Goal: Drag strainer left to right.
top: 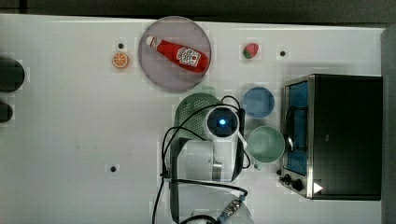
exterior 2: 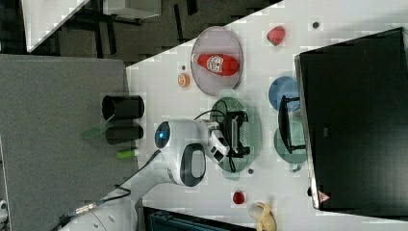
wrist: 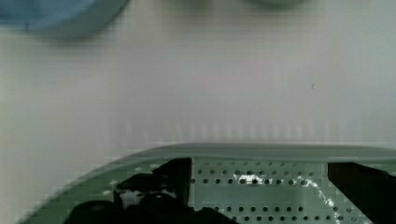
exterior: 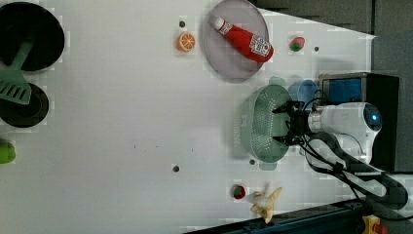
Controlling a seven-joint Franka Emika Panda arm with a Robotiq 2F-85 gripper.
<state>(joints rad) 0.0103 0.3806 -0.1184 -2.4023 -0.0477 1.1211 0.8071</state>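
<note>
Reaching into the strainer (exterior: 263, 124), the gripper (exterior: 284, 124) has its two fingers spread wide, one towards each short end of the bowl, with nothing between them. In the left view both fingertips sit over the perforated inside, close to the rim on the left view's right; whether they touch the plastic I cannot tell. The wrist view has the dark fingers set well apart against the holed wall of the strainer (wrist: 261, 179), which suggests they are down inside the bowl (a sensible place to be, since a drag needs only a push on a wall, not a pinch).

In the top view the strainer (top: 194, 112) lies mid-table, partly under the arm, just below the plate (top: 161, 77) carrying the ketchup bottle (top: 180, 53). On the top view's right of it stand the blue bowl (top: 258, 101) and the mug (top: 265, 143), with the oven (top: 343, 135) beyond them. That side is crowded, so a sideways drag there has little room before the strainer meets the crockery. The orange slice (top: 120, 59) and strawberry (top: 251, 50) lie well clear.

My reading is that the drag is under way, with the fingers inside the bowl.
</note>
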